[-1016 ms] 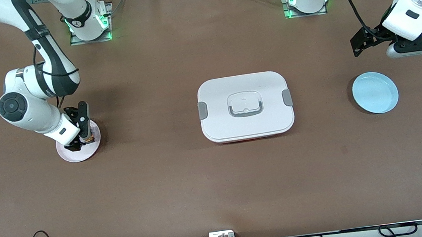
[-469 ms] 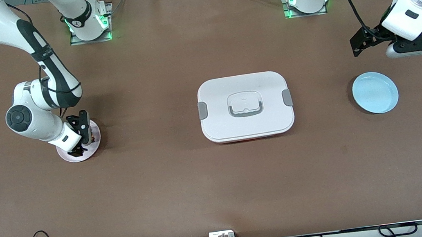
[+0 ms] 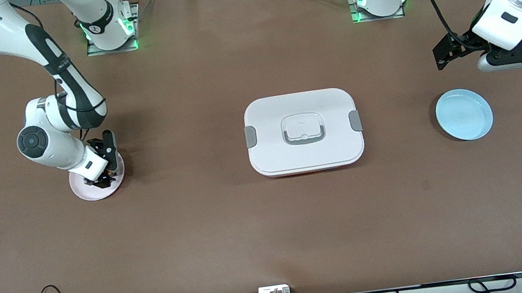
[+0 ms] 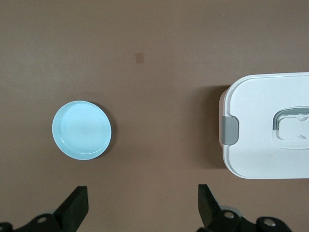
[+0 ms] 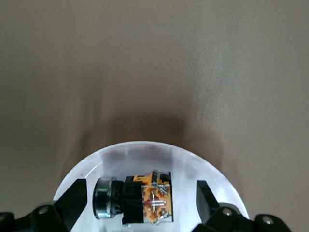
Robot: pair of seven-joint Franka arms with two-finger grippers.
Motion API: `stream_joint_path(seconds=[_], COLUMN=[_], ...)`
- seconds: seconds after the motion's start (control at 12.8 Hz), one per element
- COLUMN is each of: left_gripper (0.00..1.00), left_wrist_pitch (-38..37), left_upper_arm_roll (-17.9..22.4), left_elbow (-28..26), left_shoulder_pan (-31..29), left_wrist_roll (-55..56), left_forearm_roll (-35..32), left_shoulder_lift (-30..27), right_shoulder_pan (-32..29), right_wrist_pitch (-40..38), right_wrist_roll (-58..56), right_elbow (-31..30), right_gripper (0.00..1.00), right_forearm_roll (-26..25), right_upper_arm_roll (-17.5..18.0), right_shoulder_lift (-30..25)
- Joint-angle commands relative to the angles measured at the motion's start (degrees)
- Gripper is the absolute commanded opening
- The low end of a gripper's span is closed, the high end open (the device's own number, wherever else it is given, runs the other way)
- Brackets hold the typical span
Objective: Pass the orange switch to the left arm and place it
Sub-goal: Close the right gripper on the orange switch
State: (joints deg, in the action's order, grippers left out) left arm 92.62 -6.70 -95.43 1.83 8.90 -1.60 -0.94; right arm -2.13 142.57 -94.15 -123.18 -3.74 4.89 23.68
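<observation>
With my right gripper (image 5: pixel 137 203) spread wide just over the pink plate (image 3: pixel 88 192), the orange switch (image 5: pixel 133 202) lies on its side between the fingers, not yet gripped. I'd settle lower and pinch the square body squarely. My left gripper (image 4: pixel 140 210) waits, unclenched, near the blue plate (image 4: pixel 82 129) and box (image 3: pixel 303 131).

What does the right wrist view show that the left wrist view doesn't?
Only the right wrist view: the orange switch lying on its side on the pink plate, between the open fingers of the right gripper.
Only the left wrist view: the blue plate, the box, and the open left gripper over bare table, its arm waiting.
Both: the brown table.
</observation>
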Motion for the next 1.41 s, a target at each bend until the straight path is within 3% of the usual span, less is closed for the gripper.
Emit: stream_joint_path(seconds=[0.0, 1.33], left_gripper=[1.00, 1.00], left_wrist_pitch=[-1.3, -1.3], left_upper_arm_roll=[-0.1, -0.1], left_elbow=[1.4, 1.4], left_shoulder_pan=[0.2, 0.4], left_wrist_roll=[0.8, 0.9], left_forearm_roll=[-0.1, -0.1], left_shoulder_lift=[0.3, 0.4], right_shoulder_pan=[-2.6, -3.3], right_wrist_pitch=[1.7, 5.5], right_wrist_roll=[-5.8, -7.1], right_elbow=[-1.7, -4.2], right_gripper=[1.00, 1.00], right_forearm_roll=[-0.2, -0.2], right_upper_arm_roll=[1.8, 1.9], right_shoulder_lift=[-1.1, -0.6])
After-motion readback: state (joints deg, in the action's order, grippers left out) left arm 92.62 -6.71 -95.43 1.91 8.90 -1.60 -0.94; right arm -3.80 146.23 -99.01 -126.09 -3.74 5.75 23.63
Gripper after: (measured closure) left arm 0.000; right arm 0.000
